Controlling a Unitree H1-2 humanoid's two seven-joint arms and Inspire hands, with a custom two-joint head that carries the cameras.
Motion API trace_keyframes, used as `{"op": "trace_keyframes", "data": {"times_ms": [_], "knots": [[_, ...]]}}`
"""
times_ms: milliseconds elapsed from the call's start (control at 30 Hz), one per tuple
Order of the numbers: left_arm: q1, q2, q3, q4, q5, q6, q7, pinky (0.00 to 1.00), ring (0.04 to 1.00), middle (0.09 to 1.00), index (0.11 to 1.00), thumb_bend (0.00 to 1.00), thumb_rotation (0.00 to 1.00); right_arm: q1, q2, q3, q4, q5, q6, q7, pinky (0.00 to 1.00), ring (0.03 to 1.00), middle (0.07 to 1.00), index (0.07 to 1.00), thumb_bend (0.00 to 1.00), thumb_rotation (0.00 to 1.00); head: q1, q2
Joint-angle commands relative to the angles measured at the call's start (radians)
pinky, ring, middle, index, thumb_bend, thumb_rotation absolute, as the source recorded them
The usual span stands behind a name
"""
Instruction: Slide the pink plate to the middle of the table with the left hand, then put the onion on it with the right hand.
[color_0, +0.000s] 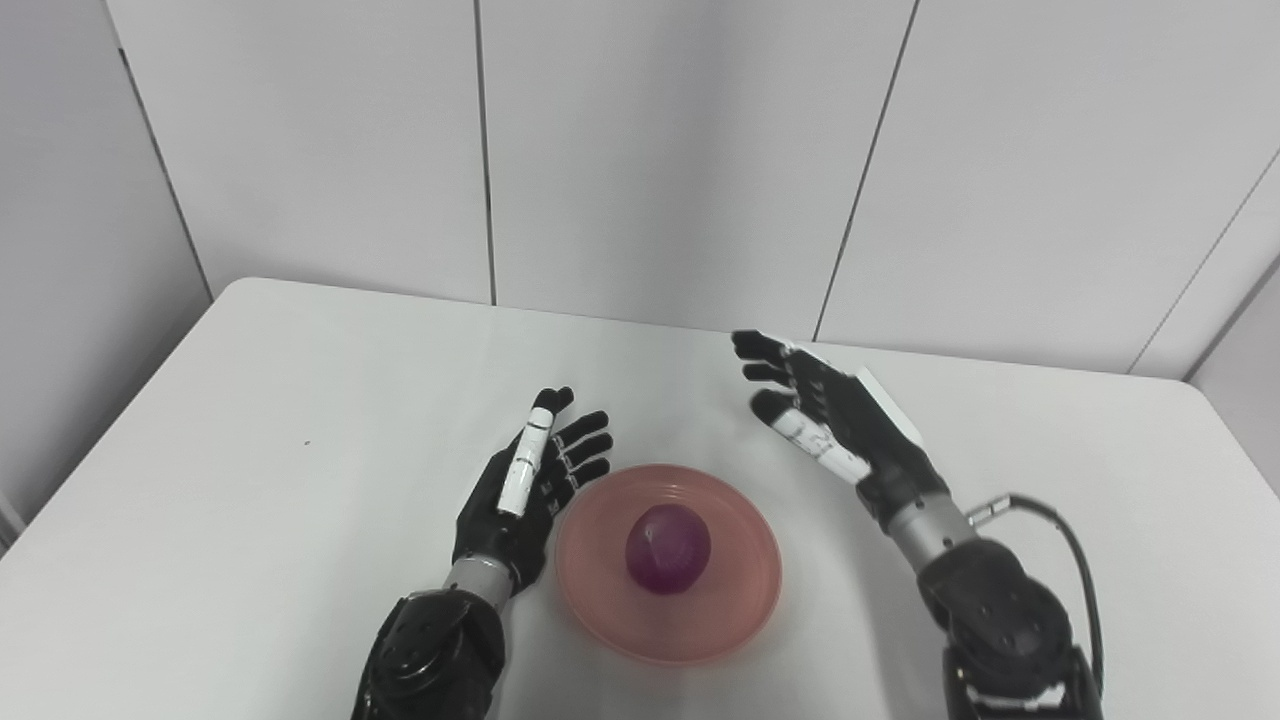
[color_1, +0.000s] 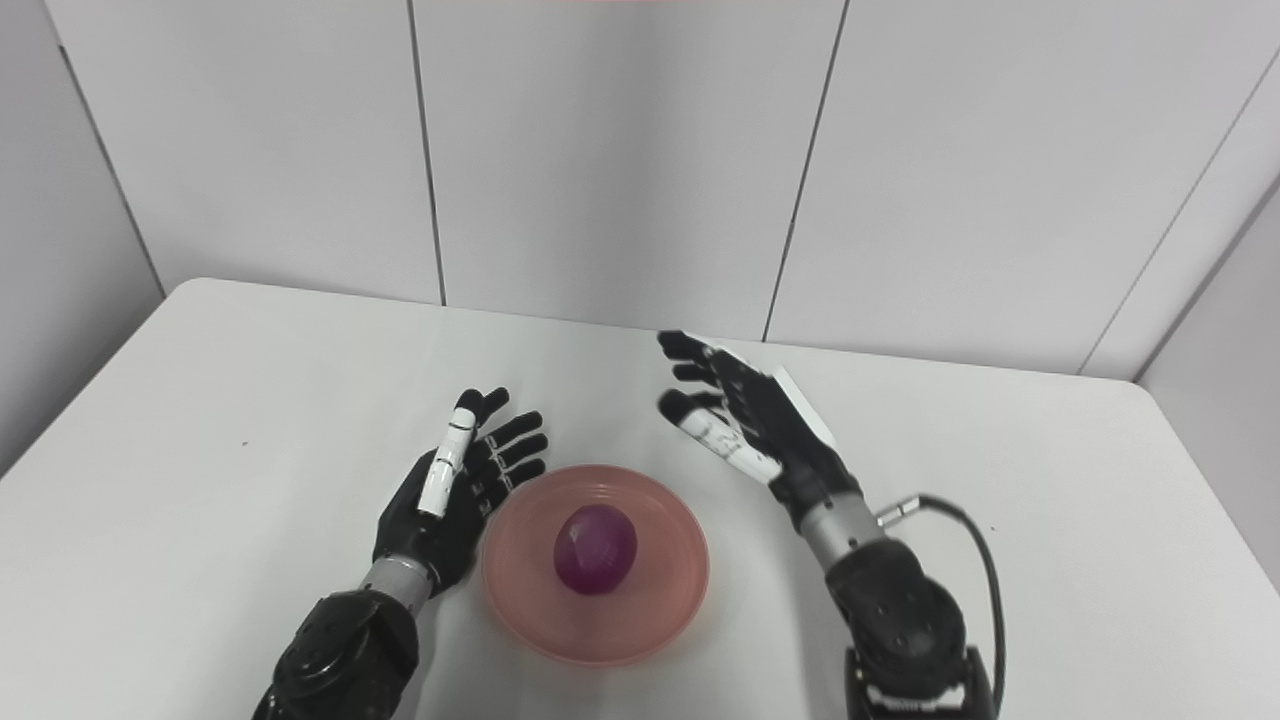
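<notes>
Onion's already parked, as far as I can tell: the round purple onion (color_0: 668, 548) sits in the middle of the shallow translucent pink plate (color_0: 742, 610), and the plate lies on the white desk (color_0: 250, 480) near its front edge, roughly centred left to right.

Left hand (color_0: 520, 490) is just beside the plate's left rim, palm facing it, fingers (color_0: 585, 445) spread and holding nothing. Can't tell if the heel of the hand actually touches the rim or only sits very close.

Right hand (color_0: 835, 420) is farther back and to the right, lifted above the desk, well apart from the plate, fingers (color_0: 765, 375) spread wide and empty too. So the onion lies in front of and to the left of those fingers, and just right of the left ones.

What could go wrong from here? Mostly the left hand. It's so close that pulling it away carelessly could nudge the rim and shift the plate off centre, and a round onion would probably roll on that smooth dish.
</notes>
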Motion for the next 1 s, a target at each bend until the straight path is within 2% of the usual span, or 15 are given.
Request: {"op": "trace_keyframes", "data": {"times_ms": [0, 100, 267, 367, 533, 600, 700, 767, 967], "knots": [[-0.014, 0.006, -0.001, 0.001, -0.001, -0.041, -0.009, 0.79, 0.786, 0.786, 0.877, 0.61, 0.75, -0.004, 0.027, -0.019, -0.01, 0.049, 0.009, -0.056, 0.85, 0.907, 0.929, 0.915, 0.81, 0.95, 0.0, -0.001], [-0.015, 0.01, -0.001, 0.007, 0.004, -0.071, -0.012, 0.79, 0.794, 0.796, 0.883, 0.61, 0.75, 0.037, 0.066, -0.043, 0.017, 0.1, 0.005, -0.112, 0.89, 0.917, 0.933, 0.918, 0.85, 0.97, -0.002, -0.001], [-0.013, 0.019, -0.008, 0.004, 0.014, -0.11, -0.018, 0.79, 0.802, 0.802, 0.872, 0.64, 0.73, 0.085, 0.129, -0.071, 0.031, 0.193, 0.014, -0.181, 0.96, 0.95, 0.969, 0.963, 0.85, 0.97, -0.012, 0.002], [-0.01, 0.024, -0.016, 0.005, 0.028, -0.14, -0.016, 0.81, 0.809, 0.803, 0.868, 0.65, 0.72, 0.108, 0.156, -0.081, 0.042, 0.244, -0.009, -0.21, 0.99, 0.978, 0.993, 0.986, 0.84, 0.96, -0.015, 0.002], [-0.002, 0.025, -0.021, 0.009, 0.038, -0.181, -0.015, 0.84, 0.834, 0.828, 0.864, 0.65, 0.7, 0.145, 0.169, -0.065, 0.074, 0.268, -0.093, -0.246, 1.0, 1.0, 1.0, 1.0, 0.84, 0.97, -0.018, 0.006], [0.001, 0.028, -0.027, 0.01, 0.047, -0.198, -0.015, 0.91, 0.876, 0.863, 0.875, 0.65, 0.7, 0.161, 0.173, -0.058, 0.095, 0.281, -0.122, -0.249, 1.0, 1.0, 1.0, 1.0, 0.84, 1.0, -0.019, 0.007], [0.005, 0.035, -0.034, 0.011, 0.062, -0.223, -0.02, 0.93, 0.889, 0.873, 0.871, 0.66, 0.69, 0.173, 0.183, -0.053, 0.132, 0.3, -0.16, -0.261, 1.0, 0.997, 0.999, 0.998, 0.84, 1.0, -0.018, 0.007], [0.009, 0.04, -0.043, 0.006, 0.071, -0.231, -0.02, 0.94, 0.901, 0.887, 0.875, 0.67, 0.68, 0.177, 0.185, -0.047, 0.156, 0.309, -0.179, -0.263, 1.0, 0.991, 0.997, 1.0, 0.85, 1.0, -0.017, 0.007], [0.02, 0.058, -0.067, -0.01, 0.107, -0.221, -0.013, 1.0, 0.983, 0.97, 0.945, 0.61, 0.75, 0.177, 0.189, -0.029, 0.201, 0.316, -0.204, -0.28, 1.0, 0.996, 1.0, 1.0, 0.8, 1.0, -0.021, 0.012]]}}
